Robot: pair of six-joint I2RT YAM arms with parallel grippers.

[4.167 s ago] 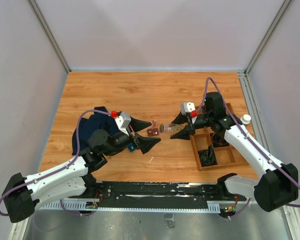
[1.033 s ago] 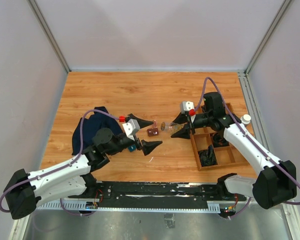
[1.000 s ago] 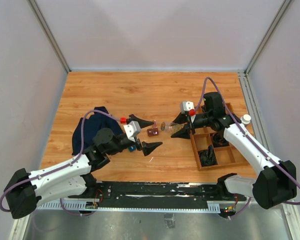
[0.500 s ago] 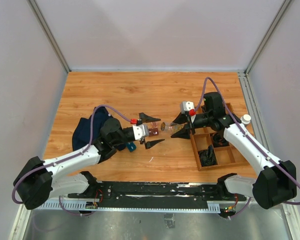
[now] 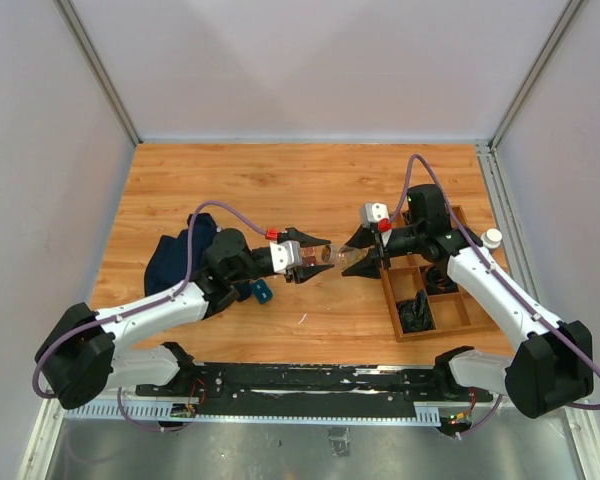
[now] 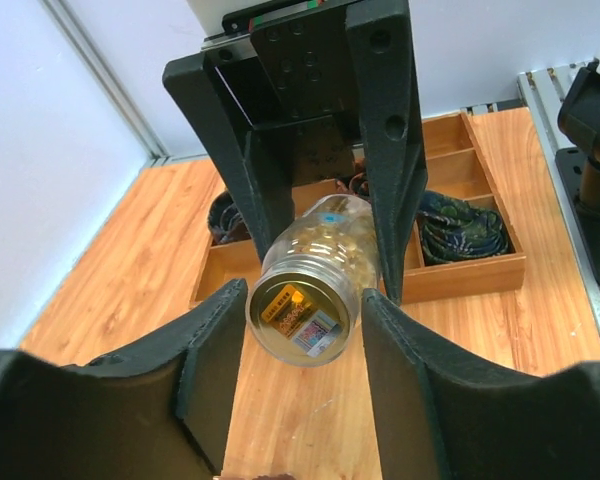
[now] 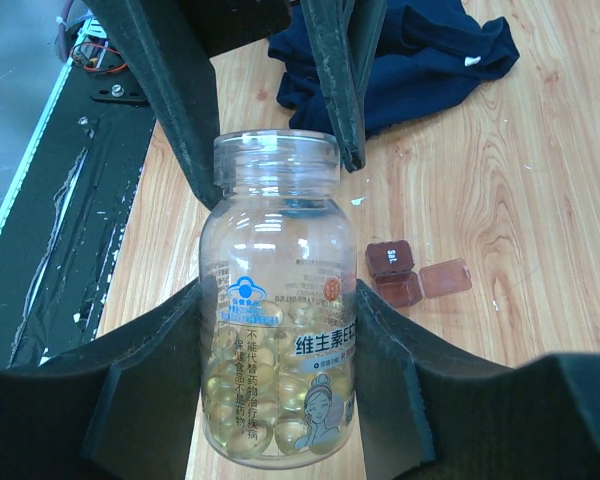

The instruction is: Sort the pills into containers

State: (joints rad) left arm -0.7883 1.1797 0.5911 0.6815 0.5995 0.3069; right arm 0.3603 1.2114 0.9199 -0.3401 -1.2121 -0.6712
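Right tool (image 5: 355, 256) is clamped on a clear bottle (image 7: 276, 330) of yellow pills, held on its side above the table (image 5: 280, 190) with the mouth toward 9 o'clock in the top view. Left tool (image 6: 302, 300) meets it head-on, half open, one finger on each side of the bottle's mouth; whether they touch the plastic I cannot tell.

In the right wrist view a small reddish-brown box (image 7: 394, 271) lies open on the table at 3 o'clock of the bottle, its lid (image 7: 445, 277) flat just beside it. From above, the left tool's fingers crowd that spot and the box shows between them.

Further out, a dark blue cloth (image 5: 175, 262) sits at 9 o'clock of the left tool. A wooden tray (image 6: 470, 275) holding dark coiled things (image 6: 460, 225) lies at 4 o'clock of the right tool.
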